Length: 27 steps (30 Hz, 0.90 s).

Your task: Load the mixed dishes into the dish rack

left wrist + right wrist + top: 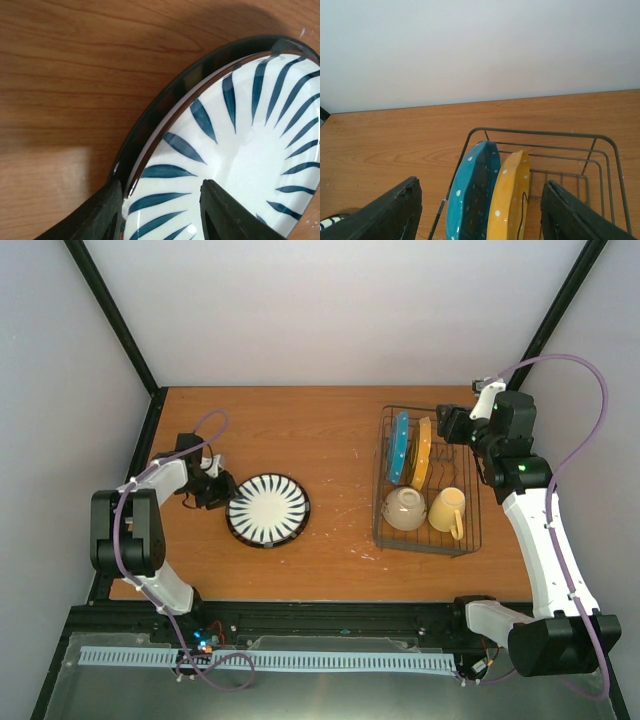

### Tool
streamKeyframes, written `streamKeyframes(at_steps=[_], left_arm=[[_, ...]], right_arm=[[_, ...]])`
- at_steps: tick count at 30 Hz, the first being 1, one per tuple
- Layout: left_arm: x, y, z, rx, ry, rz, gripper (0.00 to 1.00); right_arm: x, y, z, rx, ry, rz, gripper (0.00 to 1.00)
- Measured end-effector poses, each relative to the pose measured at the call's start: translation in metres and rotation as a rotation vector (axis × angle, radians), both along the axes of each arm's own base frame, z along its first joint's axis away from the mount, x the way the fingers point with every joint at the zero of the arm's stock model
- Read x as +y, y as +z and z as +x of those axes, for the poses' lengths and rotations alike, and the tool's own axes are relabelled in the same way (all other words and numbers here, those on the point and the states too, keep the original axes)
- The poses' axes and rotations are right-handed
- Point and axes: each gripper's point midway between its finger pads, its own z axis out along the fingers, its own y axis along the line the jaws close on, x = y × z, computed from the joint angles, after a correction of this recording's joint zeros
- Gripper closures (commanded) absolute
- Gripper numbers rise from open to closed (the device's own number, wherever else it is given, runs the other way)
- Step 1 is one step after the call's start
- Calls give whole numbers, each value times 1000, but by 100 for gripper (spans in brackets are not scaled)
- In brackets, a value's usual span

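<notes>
Although the dark grey wire dish rack (462,465) at the right of the overhead view already holds the teal white-dotted plate (399,447), the orange-yellow plate (423,452), the small cream-white bowl (405,508) and the yellow handled mug (447,510), the white round plate with dark radial stripes (268,509) lies on a dark round dish on the wooden counter (320,440), left of centre: four of five done, I judge. The left jaws stand apart astride its rim, not pinching; the right jaws gape empty above the rack. No writing is legible.
</notes>
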Motion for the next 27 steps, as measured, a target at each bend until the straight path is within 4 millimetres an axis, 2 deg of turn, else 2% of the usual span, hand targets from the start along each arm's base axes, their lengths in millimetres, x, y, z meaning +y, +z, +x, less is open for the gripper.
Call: streamKeyframes(at_steps=[2,9,15,23,25,27], left_arm=[[-5,-2,3,-2,-13,-17,56],[-33,-17,-6,54,-86,-59,57],[-36,-19,-7,61,-96,-64,58],[-31,-25,-9,76,-97,-26,95],[-31,-26,-9,77,-103,-29,99],[-32,-26,-11,78,-117,-32,99]], right_arm=[[0,1,0,-2,0,0,36],[0,1,0,-3,0,0,36],[0,1,0,-3,1,0,36],[3,2,-1,-3,19,8,36],[5,2,-1,-3,25,11,36],[7,2,-1,-4,41,18,37]])
